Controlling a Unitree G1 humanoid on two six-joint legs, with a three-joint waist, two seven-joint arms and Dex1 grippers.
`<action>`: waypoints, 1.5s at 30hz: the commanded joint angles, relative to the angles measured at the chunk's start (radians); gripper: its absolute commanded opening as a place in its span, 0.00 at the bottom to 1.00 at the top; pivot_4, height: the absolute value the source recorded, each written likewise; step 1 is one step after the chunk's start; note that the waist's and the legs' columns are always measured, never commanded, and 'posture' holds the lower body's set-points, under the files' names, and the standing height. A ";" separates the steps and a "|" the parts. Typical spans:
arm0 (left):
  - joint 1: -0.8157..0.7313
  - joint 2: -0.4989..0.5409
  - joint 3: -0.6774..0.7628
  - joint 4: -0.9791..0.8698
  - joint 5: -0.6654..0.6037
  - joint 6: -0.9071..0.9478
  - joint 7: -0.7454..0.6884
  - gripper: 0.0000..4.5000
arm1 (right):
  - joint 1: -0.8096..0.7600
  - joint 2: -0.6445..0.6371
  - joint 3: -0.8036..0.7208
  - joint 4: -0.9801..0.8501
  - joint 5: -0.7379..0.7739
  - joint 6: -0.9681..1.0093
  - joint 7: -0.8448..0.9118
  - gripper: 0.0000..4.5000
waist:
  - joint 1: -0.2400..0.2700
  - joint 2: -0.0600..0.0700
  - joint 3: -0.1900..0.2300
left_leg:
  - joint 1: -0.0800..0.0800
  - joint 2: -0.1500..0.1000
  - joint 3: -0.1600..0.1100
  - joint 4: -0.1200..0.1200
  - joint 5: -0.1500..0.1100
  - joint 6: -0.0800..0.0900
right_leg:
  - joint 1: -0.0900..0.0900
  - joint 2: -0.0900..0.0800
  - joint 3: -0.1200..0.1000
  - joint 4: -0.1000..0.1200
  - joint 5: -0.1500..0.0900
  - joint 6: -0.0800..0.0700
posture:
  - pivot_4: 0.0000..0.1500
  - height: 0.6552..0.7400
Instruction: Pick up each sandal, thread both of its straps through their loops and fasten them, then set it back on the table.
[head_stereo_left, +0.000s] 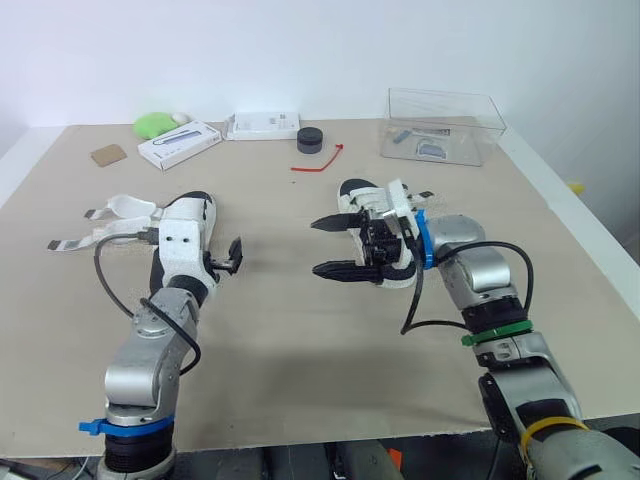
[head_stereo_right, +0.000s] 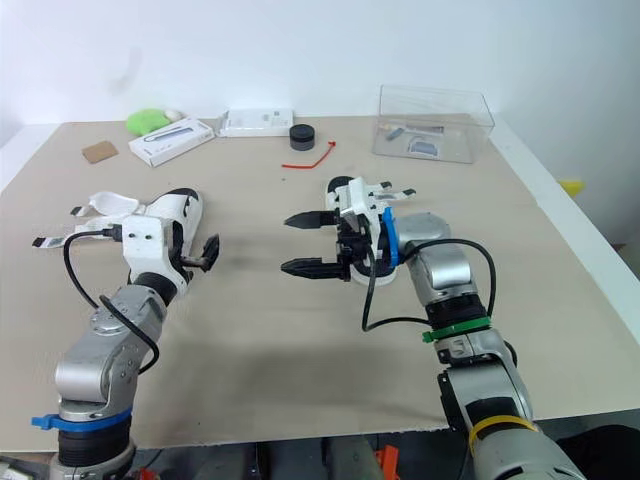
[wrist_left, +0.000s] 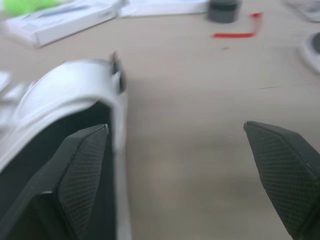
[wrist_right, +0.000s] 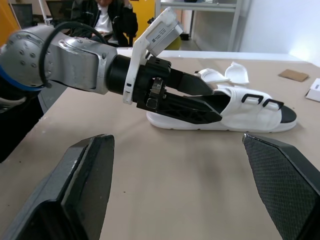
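The left sandal (wrist_right: 250, 115) lies on the left side of the table (head_stereo_left: 300, 330), its two straps (head_stereo_left: 125, 208) undone and splayed out to the left. The left gripper (wrist_left: 175, 127) is spread wide with nothing in it, one finger over the sandal's dark footbed and the other over bare table to its right. The right sandal (head_stereo_left: 352, 190) lies right of centre, under the wrist of the right gripper (head_stereo_left: 315, 247), which points left with its fingers wide apart and empty.

Clear box (head_stereo_left: 445, 108), black cap (head_stereo_left: 310, 140), red strip (head_stereo_left: 314, 168), green object (head_stereo_left: 153, 124)
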 joint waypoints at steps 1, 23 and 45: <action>-0.034 -0.011 0.046 0.031 0.004 -0.018 0.030 1.00 | -0.035 0.010 -0.009 0.008 -0.009 -0.037 0.009 0.98 | 0.000 0.000 0.000 | 0.000 0.000 0.000 0.000 0.000 -0.001 | 0.000 0.000 0.000 0.000 0.000 0.000 | 1.00 1.00; -0.282 0.091 0.019 0.577 0.032 -0.236 -0.114 0.83 | -0.002 -0.005 -0.025 -0.017 -0.043 -0.081 -0.047 1.00 | 0.010 0.000 0.000 | 0.000 0.000 -0.001 0.000 0.003 -0.005 | 0.000 0.000 -0.004 0.000 0.002 0.000 | 1.00 1.00; 0.054 0.505 -0.246 0.187 -0.022 -0.622 -0.905 0.01 | 0.007 -0.020 -0.030 -0.022 -0.024 -0.072 -0.031 1.00 | 0.010 0.000 0.000 | -0.002 -0.001 0.000 -0.001 0.002 -0.007 | -0.001 -0.006 -0.008 -0.001 0.001 -0.001 | 1.00 1.00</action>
